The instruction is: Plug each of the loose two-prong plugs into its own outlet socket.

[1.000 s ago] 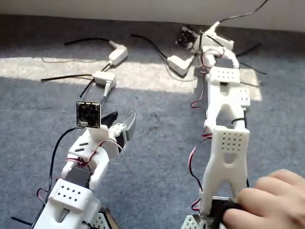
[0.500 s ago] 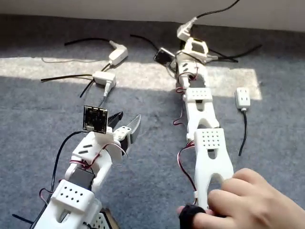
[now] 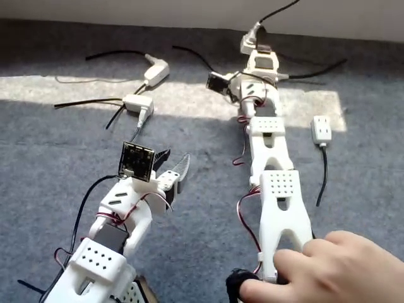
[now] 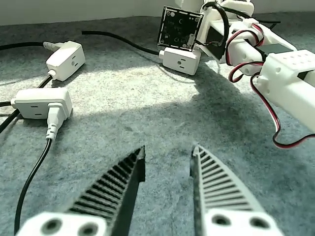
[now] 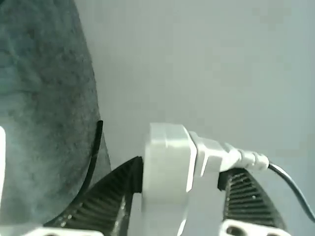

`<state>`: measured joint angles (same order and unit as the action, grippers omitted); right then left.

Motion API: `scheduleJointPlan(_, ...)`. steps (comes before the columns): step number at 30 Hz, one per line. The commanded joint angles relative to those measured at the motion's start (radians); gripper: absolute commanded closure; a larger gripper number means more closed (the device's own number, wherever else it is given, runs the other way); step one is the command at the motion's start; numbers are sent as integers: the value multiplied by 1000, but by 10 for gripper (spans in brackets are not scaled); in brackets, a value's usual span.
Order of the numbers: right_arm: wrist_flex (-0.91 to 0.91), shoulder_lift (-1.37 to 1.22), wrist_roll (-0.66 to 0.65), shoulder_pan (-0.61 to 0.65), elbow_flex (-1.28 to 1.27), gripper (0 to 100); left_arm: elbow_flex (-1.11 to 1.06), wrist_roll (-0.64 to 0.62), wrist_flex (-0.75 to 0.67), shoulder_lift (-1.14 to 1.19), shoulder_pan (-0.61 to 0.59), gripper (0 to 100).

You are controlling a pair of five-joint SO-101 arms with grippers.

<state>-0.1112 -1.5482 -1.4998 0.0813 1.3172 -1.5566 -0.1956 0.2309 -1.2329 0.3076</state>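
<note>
I sit on a grey-blue carpet (image 3: 50, 164). A bright strip of sun (image 3: 76, 88) runs across its far part. A pale wall (image 3: 126, 9) stands along its far edge.

Two white sockets lie toward the far left corner of the carpet. The first socket (image 3: 156, 71) lies right at the far rim of the sun. The second socket (image 3: 136, 102) lies in the sun, a bit closer to me. A small plug (image 3: 145, 115) sits tight against its face.

My left gripper (image 3: 175, 158) hangs over the shady part of the carpet. It is well apart from both sockets. Its jaws are spread apart and there is nothing between them.

A third socket (image 4: 181, 59) lies on the carpet, just beside the camera board (image 4: 179, 27) on my right arm.

My right gripper (image 3: 255, 49) is up by the far edge, close to the wall. Its jaws are squeezed on a white socket and the white plug (image 5: 167, 167) in it, one jaw on each side. A black cord (image 5: 290, 189) comes out of the back of that plug.

Another socket (image 3: 320, 129) lies face up near the right edge, where the sun ends. It is apart from my right arm. Its dark cord (image 3: 323, 170) runs back toward the near edge.
</note>
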Motion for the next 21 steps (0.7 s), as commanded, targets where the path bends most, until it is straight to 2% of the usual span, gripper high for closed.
scheduleJointPlan(1, -31, 36, -34, 4, 28, 719, 5, 11, -20, -13, 10, 835)
scheduleJointPlan(5, -51, 38, -35, 7, 41, 695, 5, 11, -20, -13, 10, 835)
scheduleJointPlan(12, -248, 18, -28, 8, -33, 651, 5, 11, -20, -13, 10, 835)
scheduleJointPlan(17, -397, -107, -37, 8, -53, 646, 5, 11, -20, -13, 10, 835)
scheduleJointPlan(19, -461, -170, -97, 8, -51, 646, 5, 11, -20, -13, 10, 835)
scheduleJointPlan(21, -506, -220, -229, 2, -51, 646, 5, 11, -20, -13, 10, 835)
